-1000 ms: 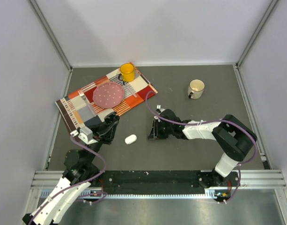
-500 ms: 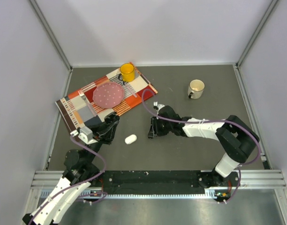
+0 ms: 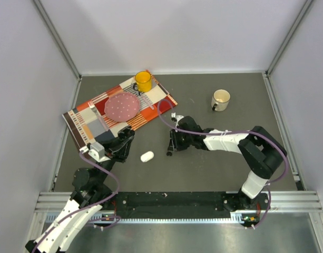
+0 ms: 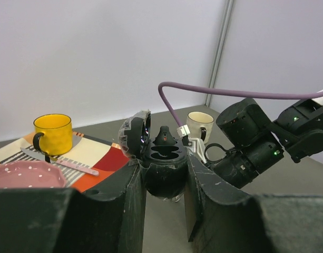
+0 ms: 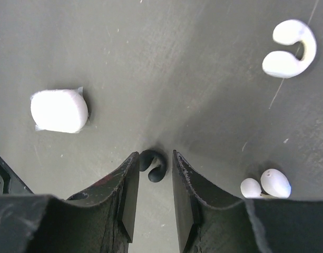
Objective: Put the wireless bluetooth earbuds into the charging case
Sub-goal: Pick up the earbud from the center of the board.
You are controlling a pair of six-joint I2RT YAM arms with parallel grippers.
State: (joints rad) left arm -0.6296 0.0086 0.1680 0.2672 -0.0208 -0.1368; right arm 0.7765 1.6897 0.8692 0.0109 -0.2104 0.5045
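The table point(image 3: 203, 174) under my arms is a dark grey, matte sheet, faintly scuffed and speckled in the right wrist view. Plain pale walls point(image 3: 177, 31) close it in, with slanting aluminium posts in the corners and a ribbed metal rail point(image 3: 287, 200) along the near edge. At the far left a woven placemat point(image 3: 82, 124) in orange, red, white and grey blocks lies at an angle. It carries a round pink plate point(image 3: 121, 106) with small white dots, a slim metal utensil point(image 4: 61, 162) and a glossy yellow mug point(image 3: 143, 80) with a dark handle. Just near of the mat, my left hand point(image 4: 165, 182) is clamped on the black charging case point(image 4: 162, 153), a smooth rounded shell held upright between the rough black fingers. Its lid point(image 4: 134, 134) is swung open to the left, above curved recesses inside. Right of that hand, the white case point(image 3: 147, 156) lies alone on the bare table, a shut, satin oval. Further right, my right hand point(image 5: 155, 158) points down at the table with its fingers a narrow way apart. The black earbud point(image 5: 153, 167), a tiny glossy hook, lies on the surface between them, against the left-side finger and with a sliver of table before the other. It is not pinched. Two white earbuds rest on the table beyond it, well apart from each other. One point(image 5: 287, 50) is a curled hook and the other point(image 5: 266, 183) shows as two small pebble lobes. A purple cable point(image 4: 229, 95) arches over the right arm, and a cream mug point(image 3: 221, 99) stands far back on the right.
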